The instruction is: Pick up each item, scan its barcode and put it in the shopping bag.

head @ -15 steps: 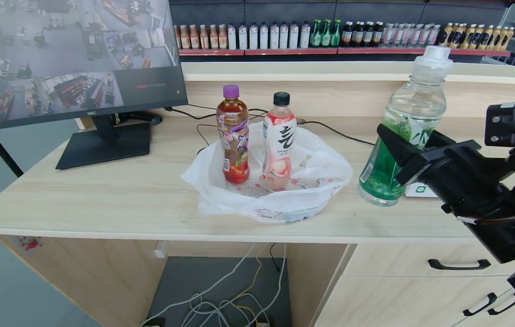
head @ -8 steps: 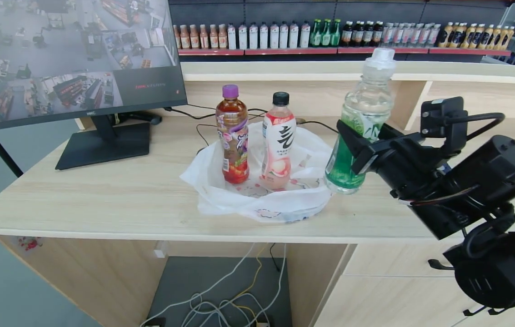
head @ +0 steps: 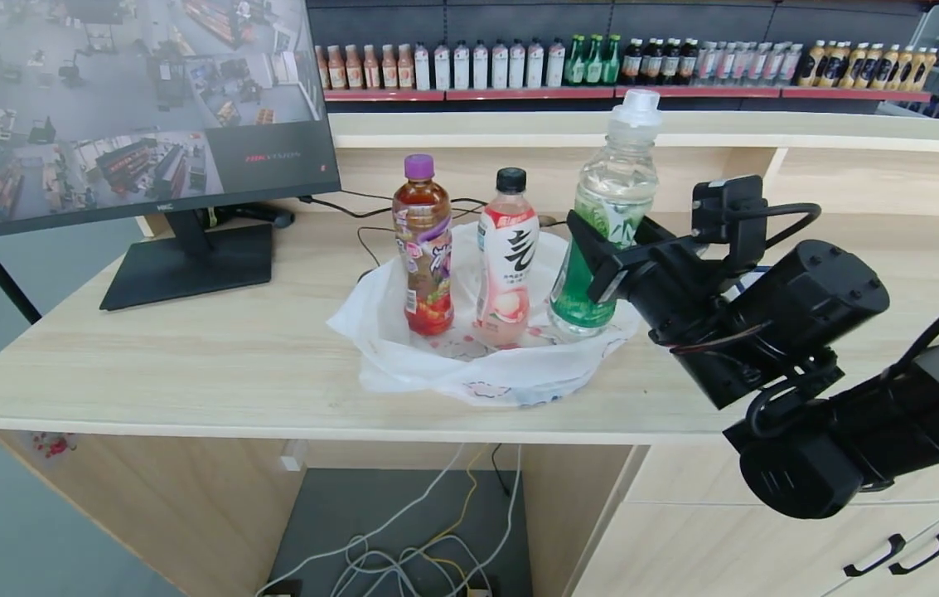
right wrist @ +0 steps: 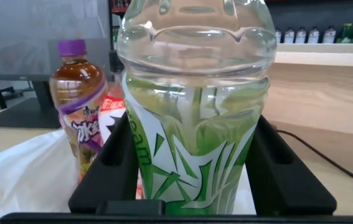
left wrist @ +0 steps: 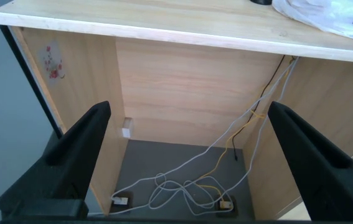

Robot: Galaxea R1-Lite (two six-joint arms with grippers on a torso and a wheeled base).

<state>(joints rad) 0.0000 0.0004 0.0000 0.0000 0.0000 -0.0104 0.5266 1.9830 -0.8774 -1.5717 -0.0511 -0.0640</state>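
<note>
The right hand [head: 602, 249] is clamped on the green-labelled bottle [head: 612, 186], with 1 finger on each side of the label band; the right wrist view shows this squarely. The bottle is over the right rim of the shopping bag [head: 403, 365], its base low at the plastic. I cannot tell whether it rests there yet. It leans a little, cap toward the robot's right.

The step in hand looks like the placing, beside the 2 bottles that stand in the bag: the pink bottle [head: 506, 265] and the purple-capped bottle [head: 423, 245]. To do it well:

- Bring the bottle upright before the base takes weight.
- Lower it onto the flat bag floor, not the bunched rim, where it could tip.
- The pink bottle is just beside the base, so a drift toward the robot's left could knock it over.
- Open the fingers only once the base is firmly down.
- Back out along the arm's own line so no finger drags the label.

The right arm extends from the robot's right, low over the table [head: 187, 348], with the forearm roughly level and the wrist pointing at the bag. The left hand [left wrist: 188, 162] hangs below the table edge, fingers wide apart and holding nothing, facing the cables [left wrist: 188, 186] underneath.
</note>
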